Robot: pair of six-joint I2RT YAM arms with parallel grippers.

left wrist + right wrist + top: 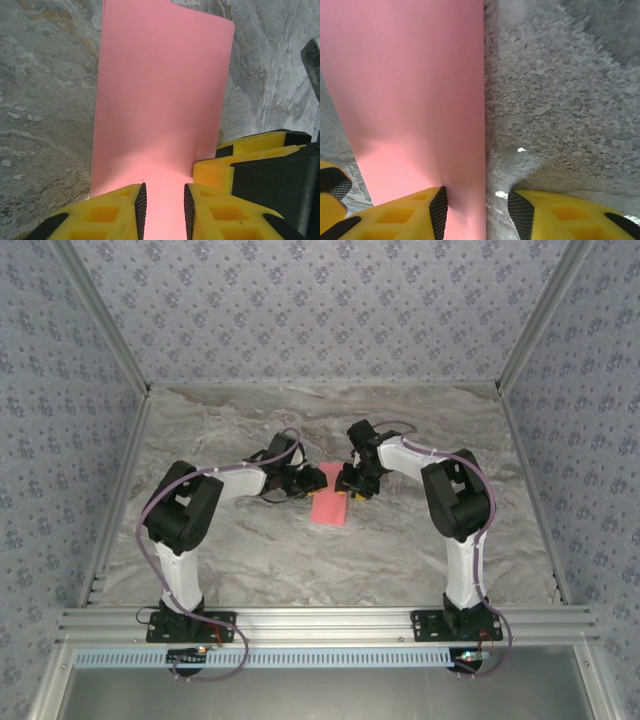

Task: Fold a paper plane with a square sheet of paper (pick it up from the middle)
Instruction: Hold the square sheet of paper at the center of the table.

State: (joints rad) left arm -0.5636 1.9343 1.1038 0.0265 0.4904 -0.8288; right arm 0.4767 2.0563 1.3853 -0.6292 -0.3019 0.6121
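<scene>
The square sheet of paper [329, 505] is salmon-pink and lies on the marble table as a flat oblong between my two grippers. The paper plane is out of view. My left gripper [303, 483] sits over the sheet's left edge, about midway along. In the left wrist view its jaws [164, 192] stand apart over the sheet [160, 100], which shows flat in the gap. My right gripper [350, 485] is about midway along the right edge. Its jaws [477, 197] are open and straddle the sheet's [415, 90] right edge, one finger over paper, the other over bare table.
The grey marbled tabletop [250, 550] has free room on all sides of the sheet. Patterned walls and aluminium rails [330, 620] enclose it. The grippers are close together: a right finger [215, 172] shows in the left wrist view, a left finger [330, 182] in the right.
</scene>
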